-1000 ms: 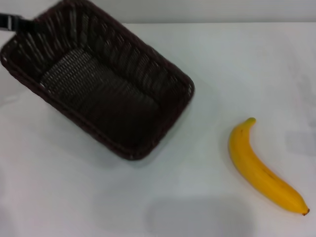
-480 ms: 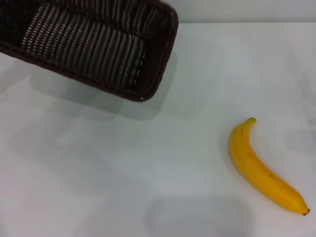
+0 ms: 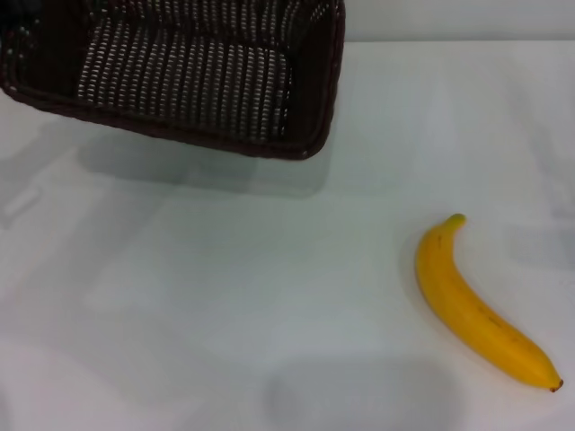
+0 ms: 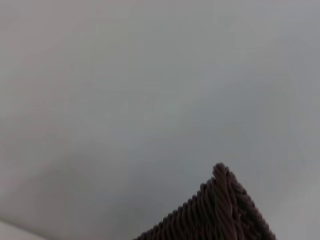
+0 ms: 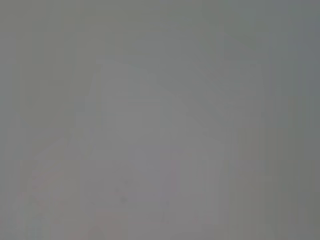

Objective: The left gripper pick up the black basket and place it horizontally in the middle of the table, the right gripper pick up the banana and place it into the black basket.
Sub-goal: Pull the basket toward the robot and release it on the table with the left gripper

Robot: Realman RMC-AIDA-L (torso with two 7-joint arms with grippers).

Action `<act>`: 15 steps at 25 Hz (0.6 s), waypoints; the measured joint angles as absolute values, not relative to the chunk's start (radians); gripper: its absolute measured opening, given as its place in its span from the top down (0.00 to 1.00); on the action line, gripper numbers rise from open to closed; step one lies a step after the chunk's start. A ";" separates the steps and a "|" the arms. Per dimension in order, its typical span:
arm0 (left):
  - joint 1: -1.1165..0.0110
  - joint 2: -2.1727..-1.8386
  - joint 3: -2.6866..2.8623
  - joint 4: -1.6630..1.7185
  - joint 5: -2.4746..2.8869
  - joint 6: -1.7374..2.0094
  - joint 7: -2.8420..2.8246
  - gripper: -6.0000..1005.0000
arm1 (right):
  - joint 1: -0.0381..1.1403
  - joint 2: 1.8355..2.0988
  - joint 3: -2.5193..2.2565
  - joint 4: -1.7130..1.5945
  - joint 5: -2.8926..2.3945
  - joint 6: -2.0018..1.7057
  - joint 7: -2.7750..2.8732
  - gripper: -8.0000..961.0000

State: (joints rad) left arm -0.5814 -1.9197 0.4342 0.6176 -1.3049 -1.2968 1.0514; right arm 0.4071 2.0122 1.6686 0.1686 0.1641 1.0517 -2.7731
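Observation:
The black basket (image 3: 189,76) hangs above the white table (image 3: 225,296) at the far left, its long side lying across my view. Its opening faces me and its shadow falls on the table below it. Its braided rim corner shows close up in the left wrist view (image 4: 225,210). The left gripper carries the basket by its far left rim, but the gripper itself is hidden at the head view's top left edge. The yellow banana (image 3: 472,305) lies on the table at the near right, stem tip pointing away from me. The right gripper is out of view.
The table's back edge runs along the top of the head view. The right wrist view shows only a plain grey surface.
The basket left the table, turned from diagonal to lying across, and over the last half second has shifted right. The banana has not moved.

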 joint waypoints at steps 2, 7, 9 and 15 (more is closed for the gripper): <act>-0.574 -1.947 0.438 0.612 -1.317 -1.285 1.062 0.81 | 0.415 2.011 1.669 0.169 0.164 1.050 -2.789 0.11; -0.561 -2.009 0.435 0.598 -1.323 -1.253 1.076 0.81 | 0.433 2.008 1.669 0.169 0.164 1.048 -2.800 0.11; -0.555 -2.038 0.432 0.589 -1.327 -1.245 1.088 0.80 | 0.439 2.007 1.669 0.169 0.164 1.048 -2.817 0.11; -0.524 -2.072 0.433 0.528 -1.381 -1.222 1.130 0.80 | 0.440 2.007 1.670 0.169 0.164 1.048 -2.833 0.11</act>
State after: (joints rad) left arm -0.5242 -2.0718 0.4328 0.5279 -1.3807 -1.2215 1.1301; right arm 0.4404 2.0066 1.6702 0.1688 0.1641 1.0476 -2.8332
